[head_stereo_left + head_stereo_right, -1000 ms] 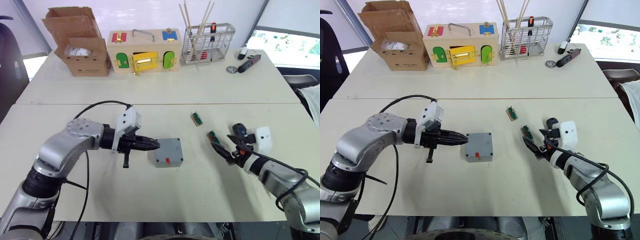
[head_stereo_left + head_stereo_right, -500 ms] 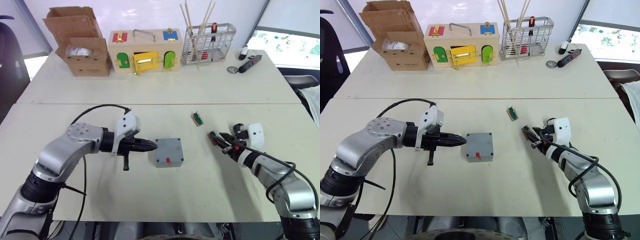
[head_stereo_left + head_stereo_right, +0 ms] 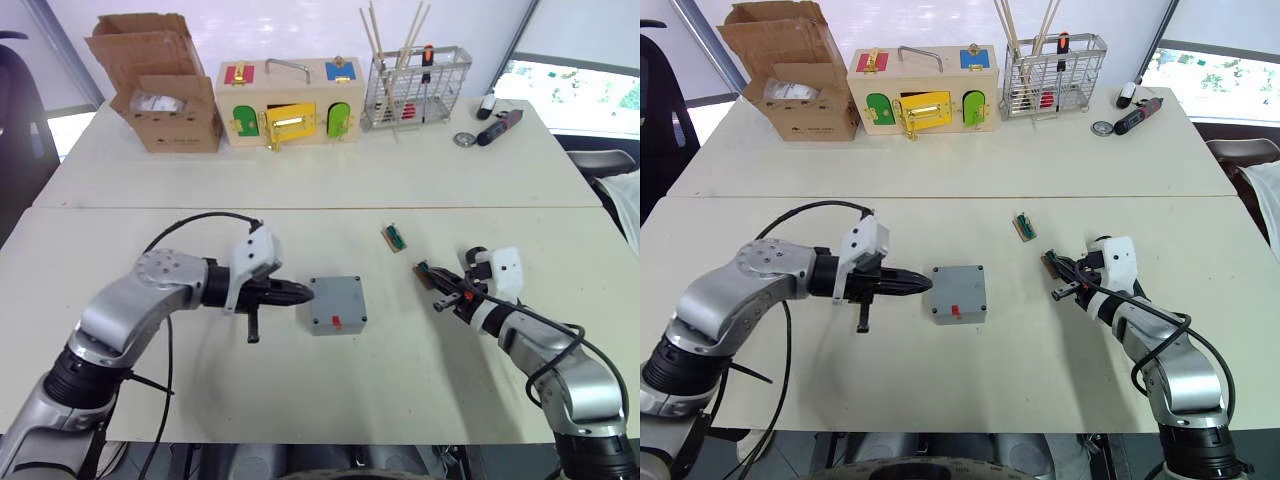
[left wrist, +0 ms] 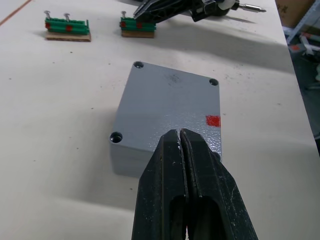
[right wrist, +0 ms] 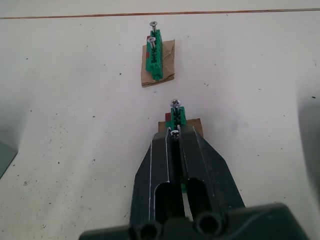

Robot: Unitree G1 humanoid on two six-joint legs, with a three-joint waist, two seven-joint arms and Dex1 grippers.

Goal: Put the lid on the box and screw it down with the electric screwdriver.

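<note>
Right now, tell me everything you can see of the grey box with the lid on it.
The box is a small square grey plastic enclosure resting flat on the white table. The lid already sits flush on top, with round screw holes at its corners that look empty. A small red mark shows on top of the lid, near the edge facing the robot. The left gripper, fingers shut, reaches over the lid's edge from the robot's left; whether it touches is unclear.

My left arm is bent at the elbow, forearm reaching toward the middle of the table, left gripper (image 3: 303, 293) level with its fingers pressed together. My right arm comes in from the near right corner, right gripper (image 5: 174, 136) low over the table, fingers nearly together around a screw head.
</note>
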